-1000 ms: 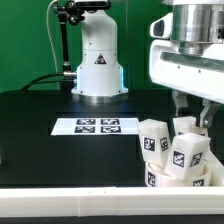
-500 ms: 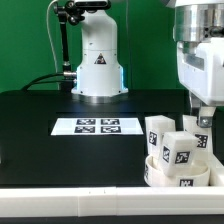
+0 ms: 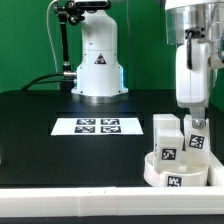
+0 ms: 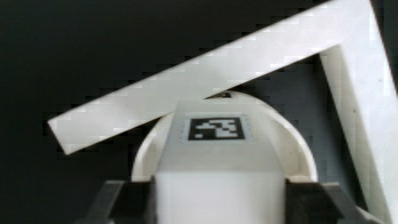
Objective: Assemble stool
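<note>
Marker board flat on black table; green backdrop

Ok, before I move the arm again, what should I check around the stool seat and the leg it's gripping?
1. Grip: tool shut on the held leg, centred in the wrist view: ok.
2. Held leg roughly upright over the seat: ok.
3. Held leg fully seated in the seat: cannot tell, the joint is hidden.
4. Gap between the held leg and the other leg: cannot tell, they stand very close.
5. Marker board apart from the seat, toward the exterior view's left: ok.
</note>
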